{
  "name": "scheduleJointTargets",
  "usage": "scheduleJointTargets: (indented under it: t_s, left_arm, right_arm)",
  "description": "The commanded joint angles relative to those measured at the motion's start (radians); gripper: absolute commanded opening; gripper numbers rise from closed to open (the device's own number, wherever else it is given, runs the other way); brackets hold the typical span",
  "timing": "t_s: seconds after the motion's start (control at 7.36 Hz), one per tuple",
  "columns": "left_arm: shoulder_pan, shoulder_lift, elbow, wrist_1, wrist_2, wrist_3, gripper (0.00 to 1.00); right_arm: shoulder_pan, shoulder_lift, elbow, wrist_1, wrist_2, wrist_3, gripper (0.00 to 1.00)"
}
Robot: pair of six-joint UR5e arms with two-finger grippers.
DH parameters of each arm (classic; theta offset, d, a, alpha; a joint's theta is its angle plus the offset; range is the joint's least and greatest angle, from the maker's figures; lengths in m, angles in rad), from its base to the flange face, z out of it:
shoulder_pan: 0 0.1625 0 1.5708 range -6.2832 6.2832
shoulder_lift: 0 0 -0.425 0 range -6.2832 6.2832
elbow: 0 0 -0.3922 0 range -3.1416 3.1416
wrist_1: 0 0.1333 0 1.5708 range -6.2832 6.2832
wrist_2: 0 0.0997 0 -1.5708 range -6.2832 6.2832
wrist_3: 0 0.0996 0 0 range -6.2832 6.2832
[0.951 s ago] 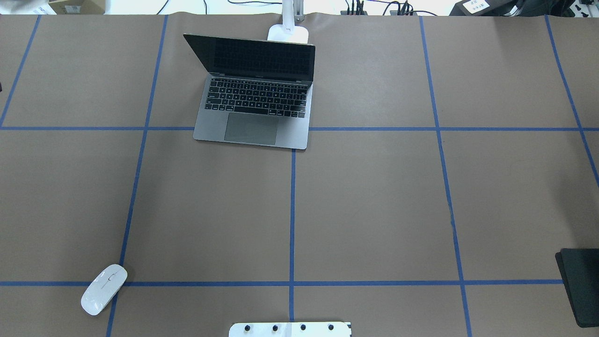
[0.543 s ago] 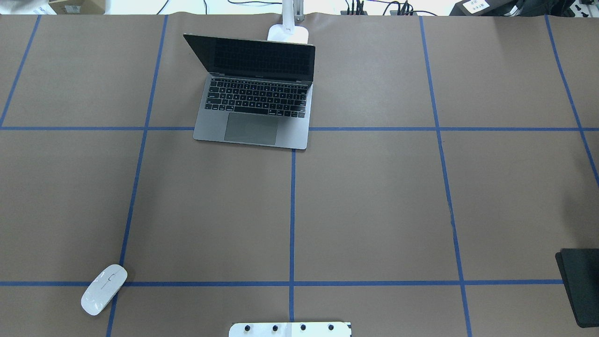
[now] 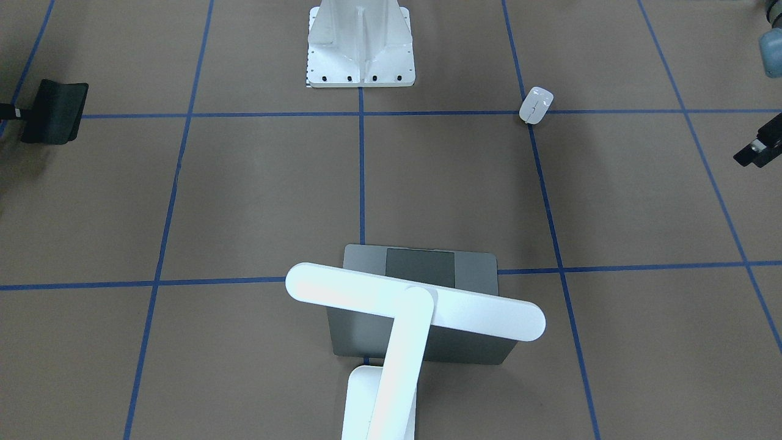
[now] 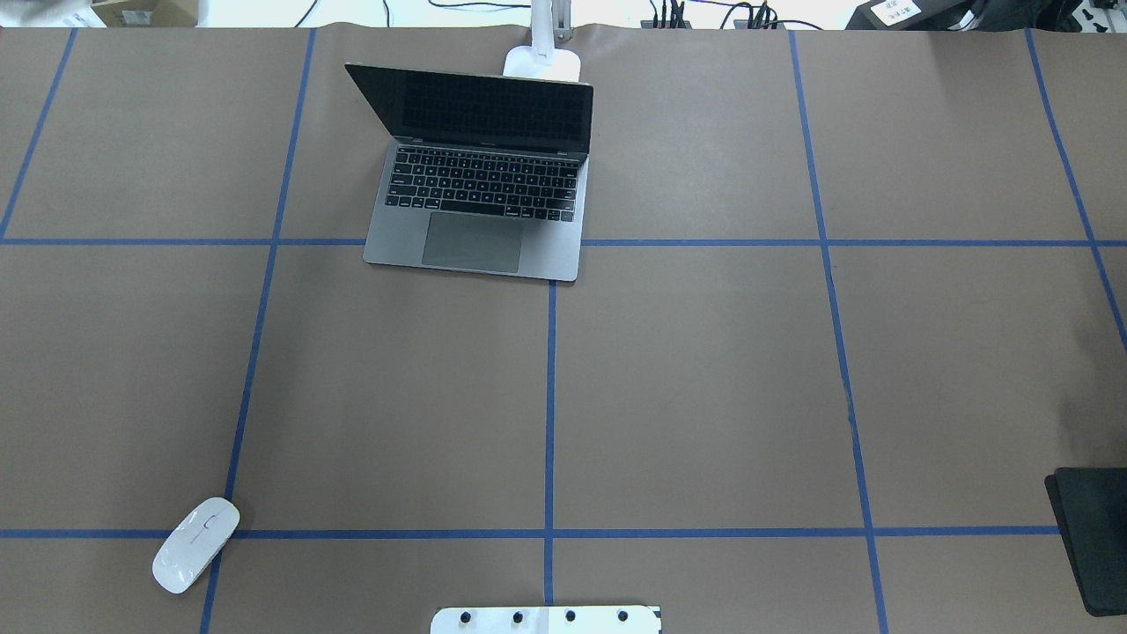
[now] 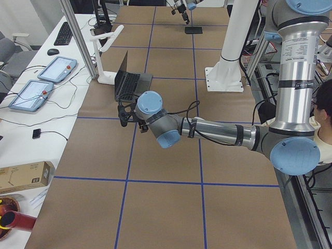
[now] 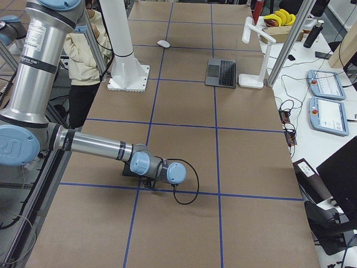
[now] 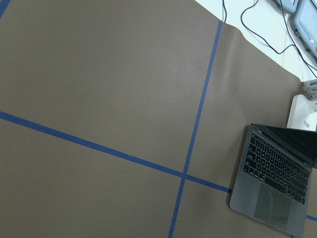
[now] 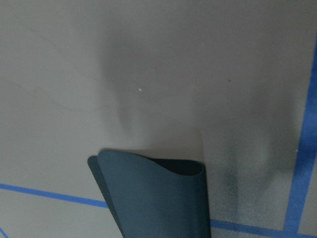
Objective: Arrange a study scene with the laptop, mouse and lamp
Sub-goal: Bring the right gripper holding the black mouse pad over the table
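Note:
The grey laptop (image 4: pixel 480 189) stands open at the table's far middle, keyboard facing me. It also shows in the left wrist view (image 7: pixel 275 191). The white lamp (image 3: pixel 415 305) stands just behind it, its bar head over the lid; only its base (image 4: pixel 543 62) shows from overhead. The white mouse (image 4: pixel 195 544) lies near left on a blue tape line. My left gripper (image 5: pixel 126 110) hovers over bare table left of the laptop; I cannot tell whether it is open or shut. My right gripper (image 6: pixel 146 180) is low at the black mat (image 8: pixel 158 198); I cannot tell its state.
The black mat (image 4: pixel 1092 537) lies at the near right edge, its edge curled up in the right wrist view. The white bolted pedestal (image 3: pixel 360 43) stands at my near middle. Blue tape lines grid the brown table. Tablets and cables lie beyond the far edge.

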Motion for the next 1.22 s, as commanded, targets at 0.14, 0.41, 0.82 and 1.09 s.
scheduleJointTargets:
  t_s: [0.14,0.41,0.82,1.09]
  left_arm:
    - [-0.007,0.063,-0.073,0.002,-0.001,-0.001,0.98]
    - [-0.012,0.106,-0.109,0.0,-0.001,-0.001,0.98]
    - [-0.015,0.107,-0.118,0.0,-0.001,0.001,0.98]
    - [-0.015,0.107,-0.118,0.0,-0.001,0.001,0.98]
  right_arm:
    - [-0.051,-0.001,-0.017,-0.001,-0.003,0.006,1.0]
    - [-0.091,0.0,-0.018,-0.001,0.0,0.009,1.0]
    - [-0.133,0.013,-0.017,0.002,0.003,0.012,1.0]
    - [-0.157,0.016,-0.017,0.004,0.013,0.03,1.0]
